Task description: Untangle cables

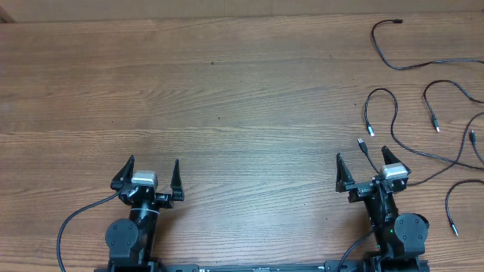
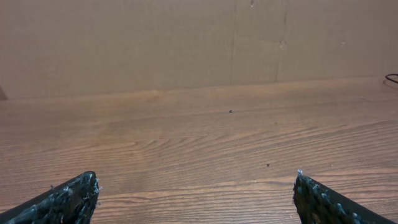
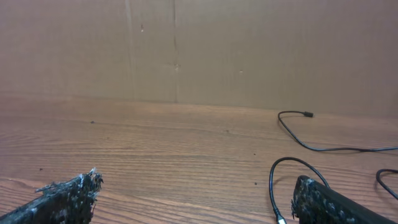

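Several thin black cables lie as separate strands at the right of the wooden table. One cable runs from a plug at the far right. Another loops down to a silver tip just beyond my right gripper, and also shows in the right wrist view. More strands lie further right. My right gripper is open and empty, with the looped cable's plug end just ahead of its right finger. My left gripper is open and empty over bare wood, far from the cables.
A cardboard wall stands along the table's far edge. The far cable with its plug lies ahead and right in the right wrist view. The arms' thicker cords hang near the front edge.
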